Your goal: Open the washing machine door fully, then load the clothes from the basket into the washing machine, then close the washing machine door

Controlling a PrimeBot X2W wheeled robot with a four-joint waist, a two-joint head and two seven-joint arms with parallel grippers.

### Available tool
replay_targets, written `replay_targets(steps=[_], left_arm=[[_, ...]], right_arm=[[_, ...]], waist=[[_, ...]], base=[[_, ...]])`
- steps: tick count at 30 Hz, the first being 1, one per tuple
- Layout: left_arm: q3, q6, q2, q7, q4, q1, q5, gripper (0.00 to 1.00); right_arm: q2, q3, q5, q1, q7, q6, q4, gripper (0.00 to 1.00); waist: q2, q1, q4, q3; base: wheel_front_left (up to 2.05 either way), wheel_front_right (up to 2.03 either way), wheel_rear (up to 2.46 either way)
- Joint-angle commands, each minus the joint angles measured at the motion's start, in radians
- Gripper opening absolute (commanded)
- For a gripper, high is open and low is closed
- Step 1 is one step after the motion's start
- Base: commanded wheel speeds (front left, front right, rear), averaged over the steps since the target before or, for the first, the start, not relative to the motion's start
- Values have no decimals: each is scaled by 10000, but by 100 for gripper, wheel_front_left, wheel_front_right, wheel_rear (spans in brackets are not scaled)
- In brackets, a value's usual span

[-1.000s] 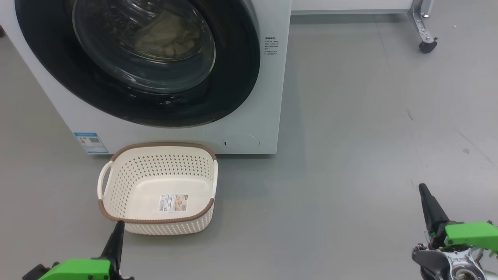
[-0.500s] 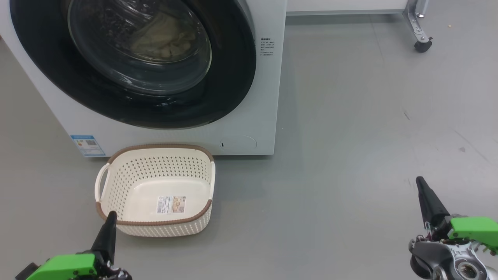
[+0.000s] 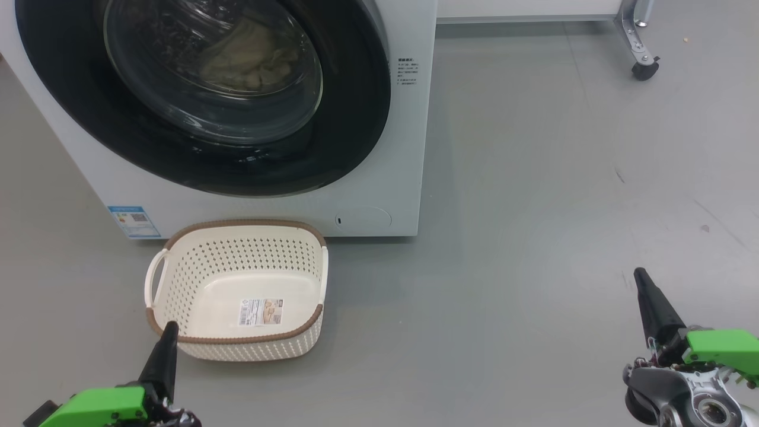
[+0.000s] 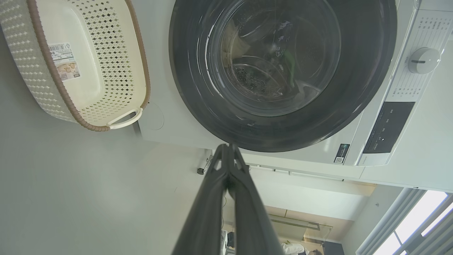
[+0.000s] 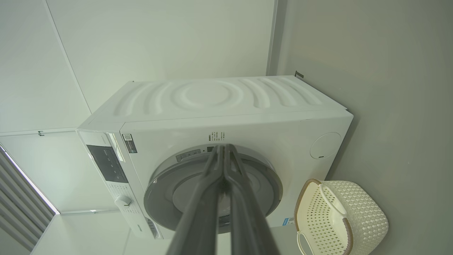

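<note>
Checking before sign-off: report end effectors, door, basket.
Left end effector, right end effector shut, empty. Washing machine door closed, clothes behind glass. Basket empty. Nothing in the way.

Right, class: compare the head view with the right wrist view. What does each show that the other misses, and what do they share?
Head view adds: the clothes behind glass, the label sticker in the basket, the shut left pincer. Right wrist view adds: the ribbed top and control knob of the washing machine. Both share: the closed washing machine door, the empty basket, the shut right pincer.
</note>
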Motion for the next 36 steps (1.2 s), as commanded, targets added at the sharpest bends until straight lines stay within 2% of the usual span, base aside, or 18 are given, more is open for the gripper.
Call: replay_targets(steps=[1,36], left_arm=[[423,-71,86,61,-371,-502,-59,0],[446,-71,70,80,-372,-504,-40,0]], right_arm=[[-229,209,78,-528,57,-29,-314,0],[-229,210,79,-527,57,-29,-314,0]], waist=[[0,0,1,0],[0,0,1,0]], base=[[0,0,0],[0,0,0]])
